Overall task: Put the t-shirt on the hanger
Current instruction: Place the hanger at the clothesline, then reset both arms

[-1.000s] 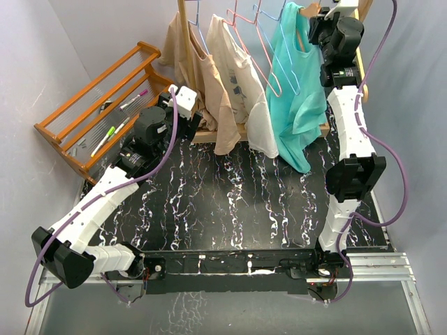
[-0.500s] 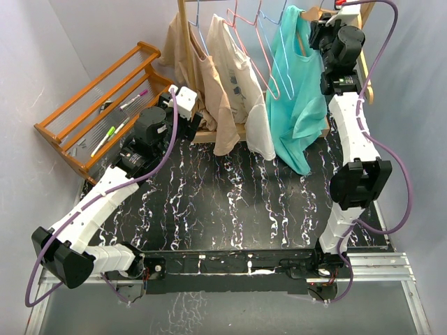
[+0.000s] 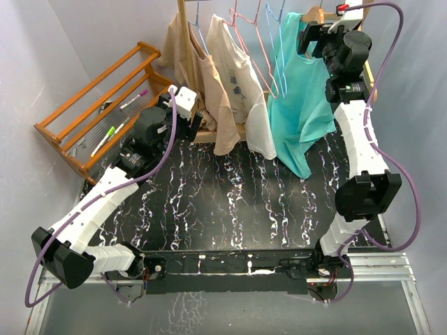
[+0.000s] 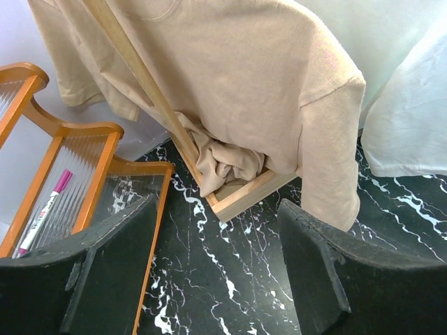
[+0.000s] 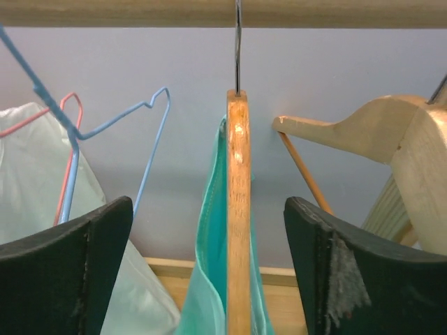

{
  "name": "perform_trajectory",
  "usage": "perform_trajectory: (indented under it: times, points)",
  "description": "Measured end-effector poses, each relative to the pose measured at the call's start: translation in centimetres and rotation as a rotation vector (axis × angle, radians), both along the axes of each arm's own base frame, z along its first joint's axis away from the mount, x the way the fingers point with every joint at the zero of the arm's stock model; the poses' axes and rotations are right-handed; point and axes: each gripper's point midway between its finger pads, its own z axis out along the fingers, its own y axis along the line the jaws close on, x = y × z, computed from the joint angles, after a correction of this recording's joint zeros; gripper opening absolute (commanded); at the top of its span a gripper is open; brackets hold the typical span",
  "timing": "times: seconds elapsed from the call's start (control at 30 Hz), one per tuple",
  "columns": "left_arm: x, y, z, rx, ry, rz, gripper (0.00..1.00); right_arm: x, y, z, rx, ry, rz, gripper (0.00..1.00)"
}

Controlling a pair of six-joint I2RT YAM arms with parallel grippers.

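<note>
- R gripper (image 5: 206, 209): jaws wide apart, gripping nothing. Its 2 black fingers (image 5: 70, 272) stand either side of the hanger w/ clear gaps, no contact.
- Hanger (image 5: 238, 209): wooden, edge-on between those fingers. Its metal hook (image 5: 237, 42) runs up to the wooden rail (image 5: 140, 12) along the top of the R wrist view.
- T-shirt (image 5: 209, 293): teal, on the hanger, cloth lying against the hanger's side. Top cam shows it hanging full length at the back-right of the rack, neck up by the R gripper.
- Next to it on the rail: blue wire hanger (image 5: 150, 139), then pink wire hanger (image 5: 68, 132), both empty. On the other side, a pale wooden hanger (image 5: 349, 129).
- L gripper (image 4: 216, 209): jaws wide, nothing between them. It sits well above the black marbled table (image 4: 230, 279), facing the rack's foot.
- Ahead of L: beige shirt (image 4: 230, 91) hanging, w/ bunched beige cloth in the wooden base frame (image 4: 244, 199).
- Far L: orange wooden rack (image 4: 105, 132) w/ a pink marker (image 4: 45, 209) lying in it.
</note>
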Motion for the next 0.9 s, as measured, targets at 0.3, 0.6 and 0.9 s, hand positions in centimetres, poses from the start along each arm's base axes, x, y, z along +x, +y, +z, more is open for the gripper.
perform_trajectory:
  times: [0.3, 0.6, 0.9]
  points:
    - [-1.3, 0.4, 0.7, -0.025, 0.018, -0.012, 0.70, -6.1, -0.4, 1.9, 0.006, -0.013, -0.014, 0.98]
    - [-3.7, 1.4, 2.6, -0.060, 0.011, -0.029, 0.73, -13.2, -1.9, 2.7, 0.022, 0.020, -0.085, 0.98]
    - [-7.9, 2.1, 5.4, -0.118, 0.046, -0.107, 0.78, -19.4, -2.1, -3.5, 0.136, 0.231, -0.101, 0.98]
